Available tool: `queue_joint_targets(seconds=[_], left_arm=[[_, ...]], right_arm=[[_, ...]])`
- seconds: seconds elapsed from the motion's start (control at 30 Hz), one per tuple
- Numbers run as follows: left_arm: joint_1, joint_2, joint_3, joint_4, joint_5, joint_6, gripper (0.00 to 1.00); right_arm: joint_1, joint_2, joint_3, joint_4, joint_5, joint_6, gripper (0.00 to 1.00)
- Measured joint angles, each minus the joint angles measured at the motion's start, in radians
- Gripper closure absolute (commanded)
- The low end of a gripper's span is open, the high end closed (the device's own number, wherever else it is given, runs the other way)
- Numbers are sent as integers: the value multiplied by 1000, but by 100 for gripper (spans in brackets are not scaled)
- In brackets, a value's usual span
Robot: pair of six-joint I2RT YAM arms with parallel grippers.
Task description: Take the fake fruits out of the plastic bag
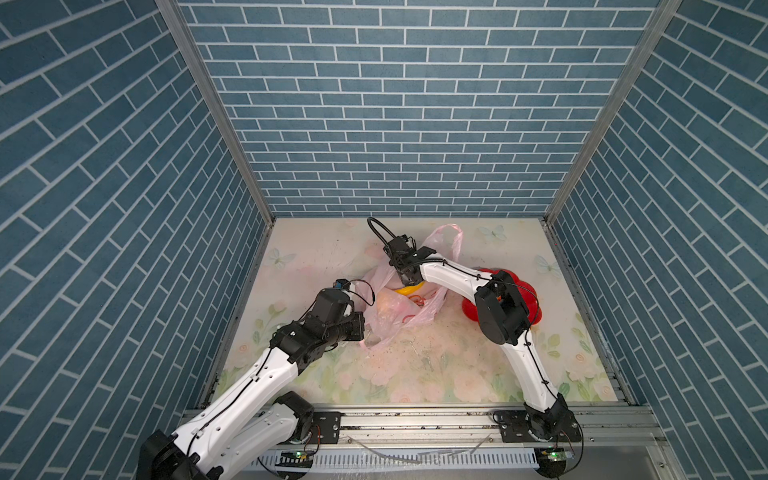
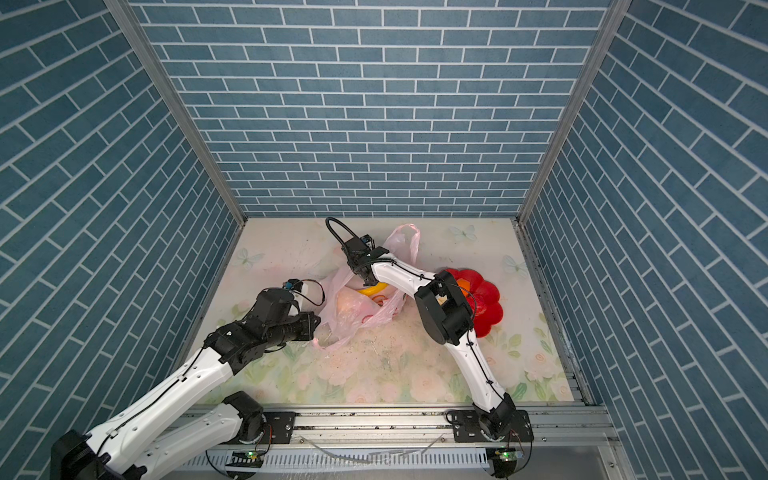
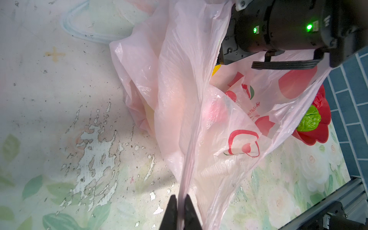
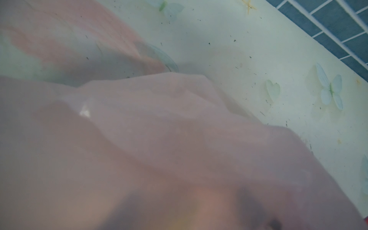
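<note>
Worn floral surface: the crinkly, translucent pink plastic bag lies mid-surface, left jaws pinched on its stretched edge. The right jaws are inside near the smooth yellow banana.

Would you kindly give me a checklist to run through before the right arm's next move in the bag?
1. Left gripper clamped on the plastic bag's edge: ok.
2. Right gripper inside the bag's mouth, by the banana: ok.
3. Right jaws closed on the banana: cannot tell; film hides them.
4. Right wrist view clear: not ok; film blurs it.
5. Green ball already out, on the red plate: ok.
</note>
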Motion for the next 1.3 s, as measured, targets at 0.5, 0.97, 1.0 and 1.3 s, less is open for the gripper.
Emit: queue_joint_targets(seconds=[0.5, 0.97, 1.0, 1.3], left_arm=[[0, 7, 1, 14, 16, -11, 90], [5, -60, 1, -2, 28, -28, 90], [6, -64, 1, -2, 27, -28, 90], [10, -67, 1, -3, 30, -28, 90]], right_arm=[[56, -88, -47, 3, -78, 96, 65], [-1, -8, -22, 23, -101, 103, 68], [-6, -1, -17, 23, -103, 103, 68], [-20, 4, -15, 8, -82, 103, 67]])
